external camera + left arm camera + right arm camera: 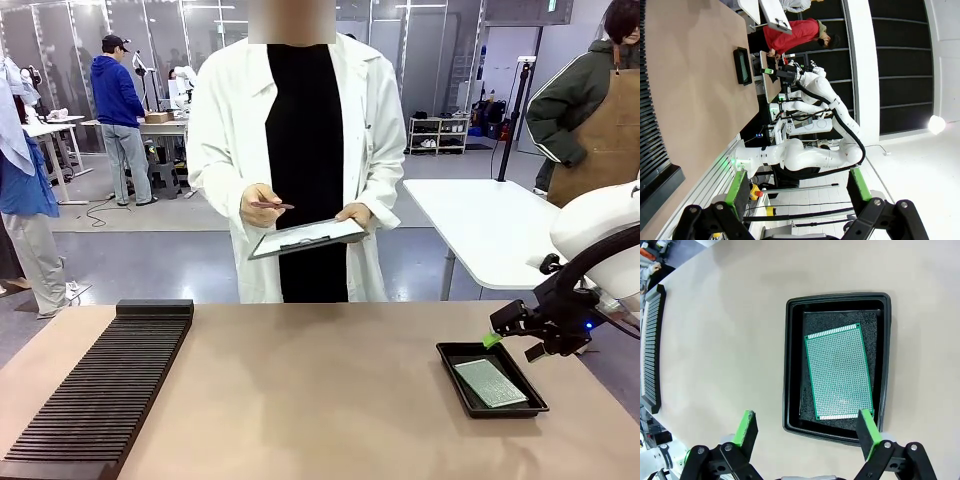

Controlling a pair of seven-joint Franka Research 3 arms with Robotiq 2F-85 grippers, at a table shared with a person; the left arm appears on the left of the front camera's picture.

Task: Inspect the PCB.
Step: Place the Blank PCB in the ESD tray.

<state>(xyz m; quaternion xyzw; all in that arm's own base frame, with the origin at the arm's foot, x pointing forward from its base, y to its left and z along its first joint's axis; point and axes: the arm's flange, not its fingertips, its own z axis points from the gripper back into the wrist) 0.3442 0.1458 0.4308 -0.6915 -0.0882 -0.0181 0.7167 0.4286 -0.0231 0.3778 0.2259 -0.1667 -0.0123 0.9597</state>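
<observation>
While lying flat and slightly askew inside the black tray [792, 365] at the bench's [320, 390] right end, PCB [839, 371] untouched. Right pincer [807, 432] spread wide, hovering above the tray's right side, grasping nothing. Left pincer [797, 190] likewise released, off the bench's side. Slotted black rack [95, 395] at far left. Person's hands holding clipboard [305, 237].

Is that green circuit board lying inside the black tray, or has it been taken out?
Inside. The PCB lies flat on the floor of the black tray, a little askew, with the tray's rim showing on every side of it.
</observation>
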